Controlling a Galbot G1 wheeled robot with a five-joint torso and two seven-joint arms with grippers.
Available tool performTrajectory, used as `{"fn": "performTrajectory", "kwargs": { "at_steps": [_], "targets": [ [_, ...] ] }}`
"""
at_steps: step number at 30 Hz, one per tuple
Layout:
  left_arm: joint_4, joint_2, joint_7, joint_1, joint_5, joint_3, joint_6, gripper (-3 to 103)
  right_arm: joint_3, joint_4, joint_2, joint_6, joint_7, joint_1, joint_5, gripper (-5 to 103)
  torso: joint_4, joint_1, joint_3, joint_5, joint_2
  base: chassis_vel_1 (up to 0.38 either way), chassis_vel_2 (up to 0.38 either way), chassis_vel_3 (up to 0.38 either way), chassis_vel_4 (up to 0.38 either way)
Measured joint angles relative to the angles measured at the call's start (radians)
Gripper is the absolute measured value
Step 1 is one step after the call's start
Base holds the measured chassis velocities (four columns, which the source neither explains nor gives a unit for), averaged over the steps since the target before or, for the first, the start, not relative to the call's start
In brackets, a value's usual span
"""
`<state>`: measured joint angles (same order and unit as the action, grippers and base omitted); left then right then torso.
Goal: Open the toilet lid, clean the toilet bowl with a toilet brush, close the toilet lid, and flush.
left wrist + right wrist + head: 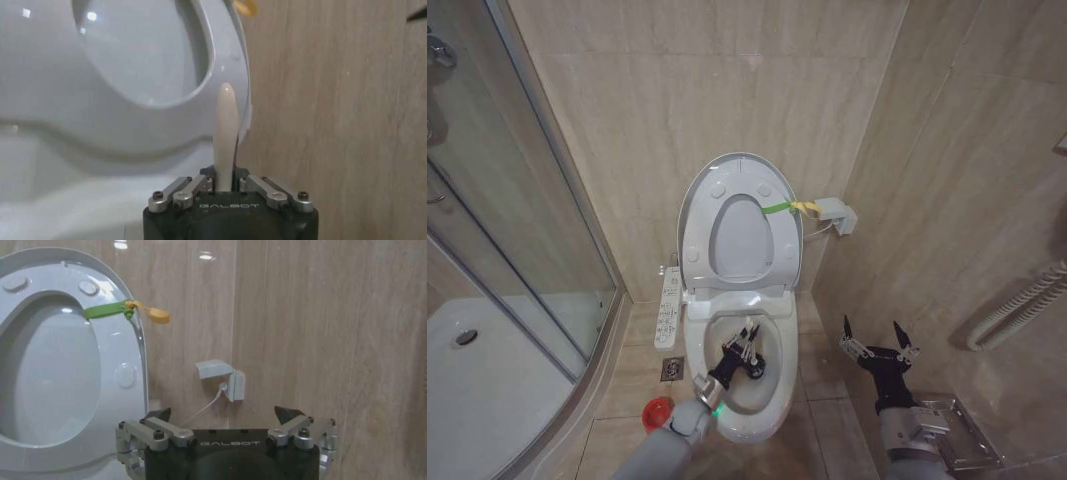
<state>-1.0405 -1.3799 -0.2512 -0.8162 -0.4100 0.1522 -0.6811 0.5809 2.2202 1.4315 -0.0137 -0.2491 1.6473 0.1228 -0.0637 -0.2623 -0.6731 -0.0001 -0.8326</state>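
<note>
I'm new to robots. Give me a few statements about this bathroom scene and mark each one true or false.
1. The toilet lid stands raised against the wall. True.
2. The left gripper is over the toilet bowl, shut on the toilet brush. True.
3. The right gripper grips the green strap. False: it is open, beside the bowl, holding nothing.
4. The red base sits inside the bowl. False: it stands on the floor beside the toilet.
</note>
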Motion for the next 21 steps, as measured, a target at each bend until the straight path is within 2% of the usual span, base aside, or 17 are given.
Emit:
{"fn": "performTrajectory", "kwargs": {
  "at_steps": [6, 13, 17, 21],
  "targets": [
    [-0.028, -0.026, 0.009, 0.022, 0.011, -0.001, -0.02, 17, 0.0, 0.0, 0.0, 0.0, 0.0, 0.0, 0.0, 100, -0.0001, 0.0, 0.0, 0.0, 0.0, 0.0, 0.0, 0.0, 0.0],
    [0.052, -0.06, 0.01, 0.025, -0.018, 0.032, -0.001, 17, 0.0, 0.0, 0.0, 0.0, 0.0, 0.0, 0.0, 100, 0.0, 0.0, 0.0, 0.0001, 0.0, 0.0, 0.0, 0.0, 0.0],
    [0.061, -0.039, -0.005, 0.016, -0.031, 0.036, 0.002, 17, 0.0, 0.0, 0.0, 0.0, 0.0, 0.0, 0.0, 100, 0.0001, 0.0, 0.0, 0.0, 0.0, 0.0, 0.0, 0.0, 0.0],
    [0.011, 0.002, -0.007, 0.005, -0.019, 0.011, 0.002, 17, 0.0, 0.0, 0.0, 0.0, 0.0, 0.0, 0.0, 100, 0.0001, 0.0, 0.0, -0.0001, 0.0, 0.0, 0.0, 0.0, 0.0]
  ]
}}
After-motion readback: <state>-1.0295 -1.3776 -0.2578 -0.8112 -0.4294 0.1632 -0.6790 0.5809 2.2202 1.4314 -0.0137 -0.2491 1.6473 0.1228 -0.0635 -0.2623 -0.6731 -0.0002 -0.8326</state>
